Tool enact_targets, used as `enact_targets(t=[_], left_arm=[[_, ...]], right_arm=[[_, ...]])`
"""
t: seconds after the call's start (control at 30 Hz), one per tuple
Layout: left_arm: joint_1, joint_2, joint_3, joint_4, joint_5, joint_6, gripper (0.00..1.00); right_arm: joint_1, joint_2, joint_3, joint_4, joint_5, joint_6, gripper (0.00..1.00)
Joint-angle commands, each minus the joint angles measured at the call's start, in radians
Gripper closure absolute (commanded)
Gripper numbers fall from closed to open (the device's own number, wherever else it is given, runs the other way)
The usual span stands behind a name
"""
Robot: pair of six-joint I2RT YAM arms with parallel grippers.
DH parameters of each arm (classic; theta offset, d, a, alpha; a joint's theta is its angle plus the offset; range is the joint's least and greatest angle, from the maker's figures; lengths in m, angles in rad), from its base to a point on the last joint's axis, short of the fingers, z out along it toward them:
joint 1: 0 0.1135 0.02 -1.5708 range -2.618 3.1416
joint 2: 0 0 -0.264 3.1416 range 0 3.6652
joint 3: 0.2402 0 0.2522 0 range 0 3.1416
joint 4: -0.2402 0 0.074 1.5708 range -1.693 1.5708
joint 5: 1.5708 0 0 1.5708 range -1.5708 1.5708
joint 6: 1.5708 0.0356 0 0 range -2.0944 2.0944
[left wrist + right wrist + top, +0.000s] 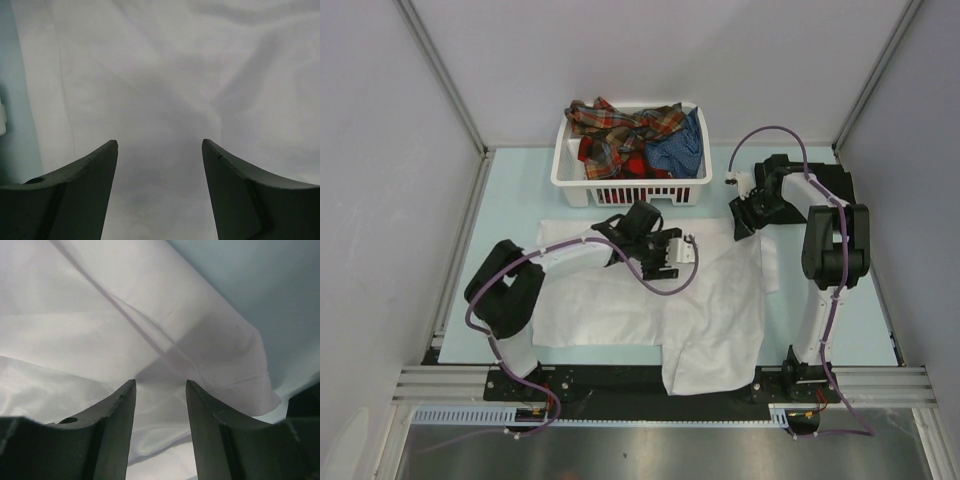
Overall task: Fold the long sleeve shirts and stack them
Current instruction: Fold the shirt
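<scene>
The white shirt (650,305) lies spread across the pale blue table (510,190) between the two arms, its lower right part hanging over the near edge. The other shirts, plaid (620,130) and blue (682,150), sit bundled in the white slatted basket (560,170) at the far side.

The left gripper (160,145) hangs over the upper middle of the white shirt, fingers wide apart with only flat cloth showing between them. The right gripper (160,382) sits at the shirt's far right corner, fingers roughly half spread above a stitched hem (235,385). It pinches nothing that can be seen.

The fabric looks thin, light and limp. It creases readily and would likely sag or slide on the smooth table if dragged. A hold on a doubled seam, such as that hem corner or the collar, should probably grip better than a single layer, and lifting two edge points together should help the fold stay straight.
</scene>
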Motion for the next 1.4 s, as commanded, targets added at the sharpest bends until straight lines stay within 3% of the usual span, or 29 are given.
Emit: enact_targets(t=[0.0,0.3,0.53,0.67,0.83,1.07,1.17,1.2,1.27,1.3,1.37], left_arm=[[-0.081,0.092,0.084,0.045,-0.06,-0.106,0.26],[-0.124,0.247,0.221,-0.02,-0.115,-0.13,0.28],[-0.123,0.189,0.187,-0.017,-0.12,-0.118,0.74],[-0.121,0.149,0.175,-0.03,-0.106,-0.106,0.82],[-0.123,0.11,0.167,-0.082,-0.068,-0.075,0.85],[-0.126,0.084,0.147,-0.14,-0.036,-0.037,0.84],[-0.127,0.095,0.133,-0.143,-0.029,-0.035,0.7],[-0.127,0.101,0.133,-0.146,-0.022,-0.037,0.55],[-0.121,0.099,0.135,-0.148,-0.01,-0.053,0.44],[-0.112,0.09,0.133,-0.152,0.018,-0.064,0.38],[-0.05,0.052,0.126,-0.155,0.067,-0.118,0.34]], right_arm=[[-0.006,0.028,0.054,-0.025,-0.015,0.012,0.5],[-0.005,0.073,0.083,-0.057,-0.004,0.008,0.52],[-0.002,0.05,0.097,-0.1,-0.044,-0.001,0.82],[0.003,0.03,0.095,-0.123,-0.049,-0.006,0.98],[0.003,0.008,0.089,-0.156,-0.058,-0.026,1.0],[0.003,-0.044,0.036,-0.206,-0.07,-0.05,1.0],[0.001,-0.036,0.011,-0.193,-0.047,-0.054,1.0],[0.0,-0.032,0.002,-0.188,-0.041,-0.052,1.0],[-0.003,-0.012,0.003,-0.17,-0.017,-0.043,0.99],[-0.002,-0.007,0.011,-0.163,-0.012,-0.034,0.86],[-0.003,-0.001,0.023,-0.163,-0.011,-0.028,0.75]])
